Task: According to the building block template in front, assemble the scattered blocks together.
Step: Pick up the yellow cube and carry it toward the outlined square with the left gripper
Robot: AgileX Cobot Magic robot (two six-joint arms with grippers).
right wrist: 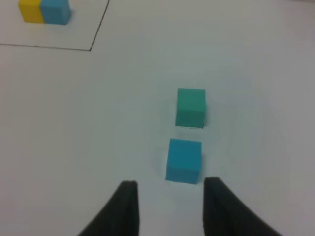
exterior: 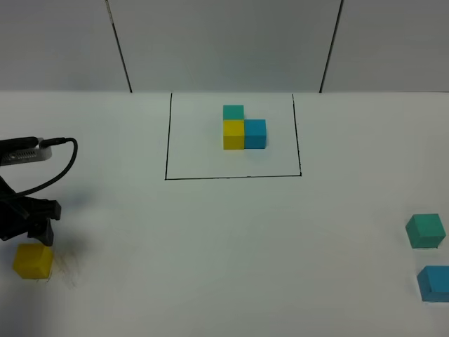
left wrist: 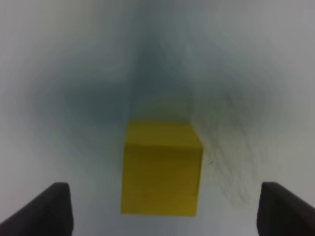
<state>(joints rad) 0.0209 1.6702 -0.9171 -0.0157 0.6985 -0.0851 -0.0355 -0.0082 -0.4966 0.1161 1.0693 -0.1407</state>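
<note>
The building block template [exterior: 242,127] is an L of small teal, yellow and blue cubes inside a black-line rectangle at the table's far middle; part of it shows in the right wrist view [right wrist: 44,11]. The loose yellow cube [exterior: 32,260] sits at the left edge. My left gripper [exterior: 34,226] hovers just behind it, open, its fingertips wide either side of the cube [left wrist: 161,168] and apart from it. The loose teal cube [exterior: 425,231] and blue cube [exterior: 435,282] sit at the right edge. My right gripper [right wrist: 167,196] is open just short of the blue cube [right wrist: 184,160], with the teal cube [right wrist: 190,106] beyond.
The black cable [exterior: 59,165] of the left arm loops above the table at the left. The black frame line [exterior: 231,177] marks the template area. A grey wall with dark seams [exterior: 119,49] stands behind the white table [exterior: 224,253].
</note>
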